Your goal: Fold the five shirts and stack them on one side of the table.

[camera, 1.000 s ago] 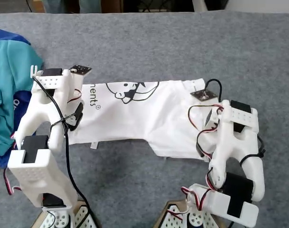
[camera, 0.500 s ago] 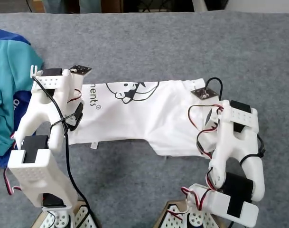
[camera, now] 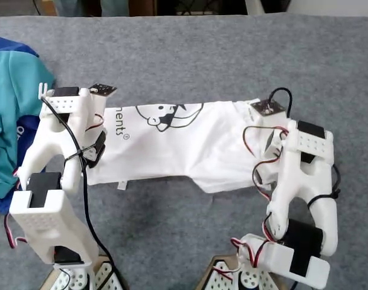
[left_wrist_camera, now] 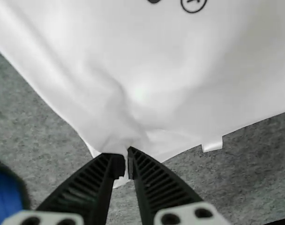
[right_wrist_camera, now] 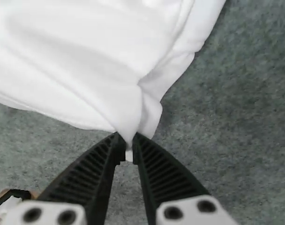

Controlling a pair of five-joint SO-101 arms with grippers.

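Pinching white shirt at one end with left pincer, at the opposite end with right pincer, both clamped on cloth. Spread mid grey counter, print up. Heaped near left arm at counter edge: teal shirt on blue shirt.

Stretched across mid-table, one shirt. At its left near corner, left gripper clamped on the hem; at its right near corner, right gripper likewise. Beyond the left arm, at the table's edge, heap of other shirts.
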